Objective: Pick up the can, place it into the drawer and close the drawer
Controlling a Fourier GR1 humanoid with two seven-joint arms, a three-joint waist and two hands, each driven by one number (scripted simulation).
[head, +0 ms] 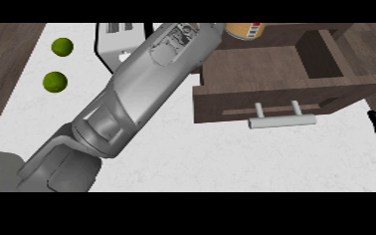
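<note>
Orange can [246,30] nr forearm [158,74]; fingers hidden.

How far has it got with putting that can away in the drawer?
Nothing is surely done yet. The drawer stands open. In hand: the left forearm reaches to the can at the view's top edge, by the drawer's far end; its hand is hidden, so a hold cannot be confirmed. Left: leaving the can inside, then pushing the drawer shut by its handle.

Wore a smooth grey shell along the left forearm [143,87], with panel seams, a printed plate [180,34] and recessed openings [103,119] lower down.
</note>
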